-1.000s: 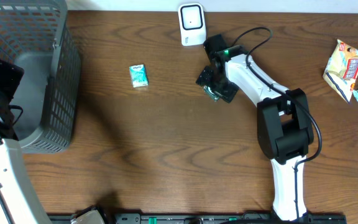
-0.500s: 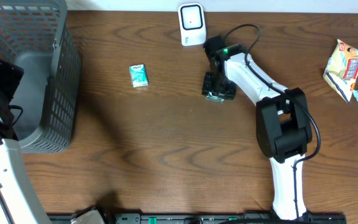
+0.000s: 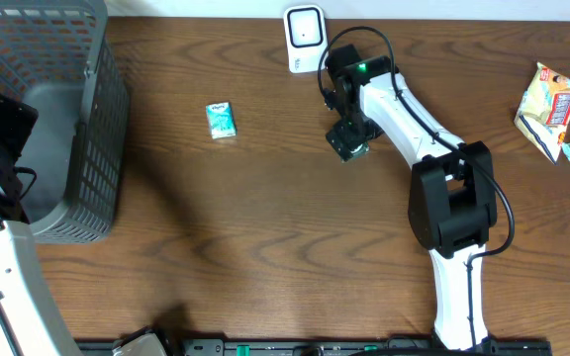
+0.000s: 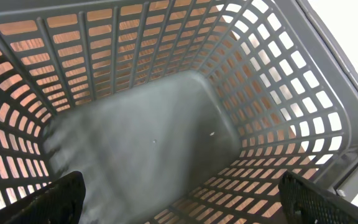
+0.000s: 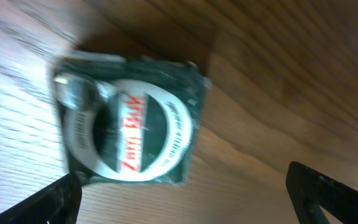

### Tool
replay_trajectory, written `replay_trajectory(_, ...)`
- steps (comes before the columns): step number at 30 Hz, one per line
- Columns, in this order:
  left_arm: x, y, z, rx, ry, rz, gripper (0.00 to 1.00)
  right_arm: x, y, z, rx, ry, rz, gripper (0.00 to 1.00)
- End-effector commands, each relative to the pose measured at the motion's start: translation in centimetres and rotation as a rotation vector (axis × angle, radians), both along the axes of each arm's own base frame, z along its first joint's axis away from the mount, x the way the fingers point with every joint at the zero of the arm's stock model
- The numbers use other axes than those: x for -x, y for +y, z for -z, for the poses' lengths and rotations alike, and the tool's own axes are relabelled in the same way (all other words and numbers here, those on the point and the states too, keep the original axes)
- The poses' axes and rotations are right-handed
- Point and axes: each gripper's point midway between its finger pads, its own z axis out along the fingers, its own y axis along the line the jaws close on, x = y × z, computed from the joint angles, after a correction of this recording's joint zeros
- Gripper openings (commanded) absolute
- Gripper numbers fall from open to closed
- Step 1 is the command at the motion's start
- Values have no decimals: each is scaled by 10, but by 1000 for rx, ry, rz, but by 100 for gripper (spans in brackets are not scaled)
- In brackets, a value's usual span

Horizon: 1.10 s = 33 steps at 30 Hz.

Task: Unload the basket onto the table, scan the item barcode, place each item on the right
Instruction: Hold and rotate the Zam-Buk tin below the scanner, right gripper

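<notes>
Near the back edge of the bench [image 3: 265, 247], just in front of the white scanner [image 3: 305, 38], a dark green packet [image 5: 129, 130] lies flat with its round white label up. The right tool [image 5: 185, 198] hangs over it with fingers spread wide and nothing in them. The left tool [image 4: 185, 202] is likewise wide open and empty, well apart over the grey basket [image 4: 278, 93].

No barcode shows on the packet's upper face, so the code is probably underneath or on an edge. A grasp taken without regard for that could present the wrong face to the scanner and give no read. The packet also sits off-centre to the fingers, and its wrap looks glossy. A closing pinch might therefore catch only a corner and let it twist or slide out on the lift. With the scanner so near, a careless swing of the arm could knock it over.
</notes>
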Motion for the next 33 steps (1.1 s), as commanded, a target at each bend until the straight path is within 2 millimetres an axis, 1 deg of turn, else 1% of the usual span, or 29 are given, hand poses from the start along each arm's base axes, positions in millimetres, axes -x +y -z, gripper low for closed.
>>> replay_trajectory(1, 0, 3, 1, 1, 2, -14, 98, 4, 23, -3, -161, 19, 173, 99)
replay_trajectory(4, 0, 3, 1, 2, 2, -14, 98, 16, 34, -2, -232, 72, 358, 99)
replay_trajectory(6, 0, 3, 1, 1, 2, -14, 98, 23, 38, -3, -254, 107, 402, 99)
replay_trajectory(8, 0, 3, 1, 2, 2, -14, 98, 30, 37, -3, -243, 131, 457, 99)
replay_trajectory(10, 0, 3, 1, 1, 2, -14, 98, 36, 34, -3, -226, 149, 514, 94)
replay_trajectory(14, 0, 3, 1, 2, 2, -14, 98, 37, 32, -3, -220, 149, 615, 92)
replay_trajectory(16, 0, 3, 1, 1, 2, -14, 98, 37, 31, -3, -218, 141, 712, 93)
replay_trajectory(20, 0, 3, 1, 1, 1, -14, 98, 29, 23, -3, -215, 96, 1024, 96)
replay_trajectory(21, 0, 3, 1, 2, 2, -14, 98, 25, 21, -3, -223, 81, 1104, 99)
replay_trajectory(23, 0, 3, 1, 2, 2, -14, 98, 13, 19, -3, -259, 45, 1211, 99)
replay_trajectory(25, 0, 3, 1, 2, 2, -14, 98, 2, 18, -3, -299, 17, 1269, 99)
replay_trajectory(27, 0, 3, 1, 1, 1, -14, 98, -6, 19, -3, -325, -5, 1280, 99)
replay_trajectory(28, 0, 2, 1, 1, 2, -14, 98, -7, 19, -3, -329, -7, 1283, 98)
replay_trajectory(31, 0, 3, 1, 1, 1, -14, 97, -3, 18, 1, -308, -12, 1363, 97)
replay_trajectory(33, 0, 3, 1, 1, 2, -14, 98, 0, 14, 9, -284, -32, 1434, 97)
